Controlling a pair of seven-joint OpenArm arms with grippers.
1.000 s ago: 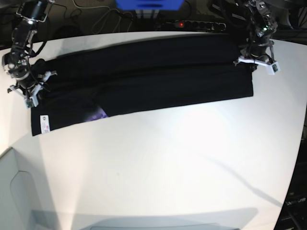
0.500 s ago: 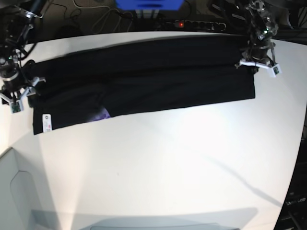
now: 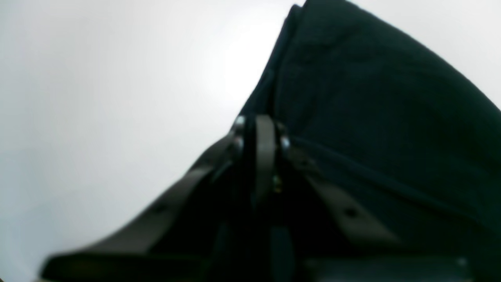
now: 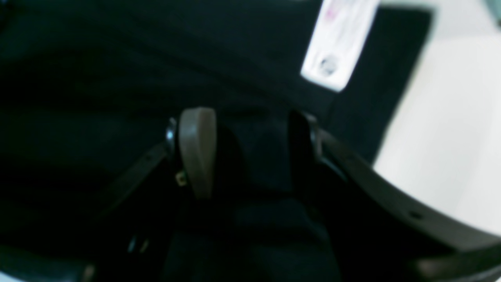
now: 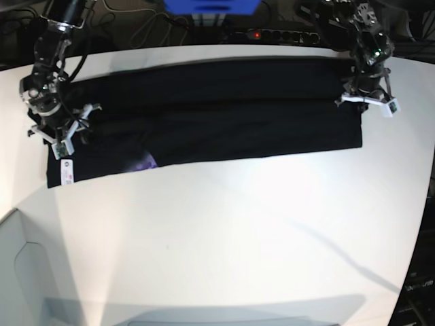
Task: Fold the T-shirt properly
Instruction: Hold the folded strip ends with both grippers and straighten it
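Observation:
The black T-shirt lies folded into a long band across the far half of the white table. A bit of purple print and a white label show near its left end. My right gripper hovers over that end. In the right wrist view it is open, fingers spread above black cloth, with the label beyond them. My left gripper sits at the shirt's right end. In the left wrist view its fingers stand almost together at the cloth's edge; any pinch is unclear.
A power strip with a red light, a blue box and cables lie behind the table's far edge. The table's curved front-left edge drops to a grey surface.
My right gripper opened, swung out to the left, then came back over the shirt's left end. The left gripper stayed at the right end and eased slightly.

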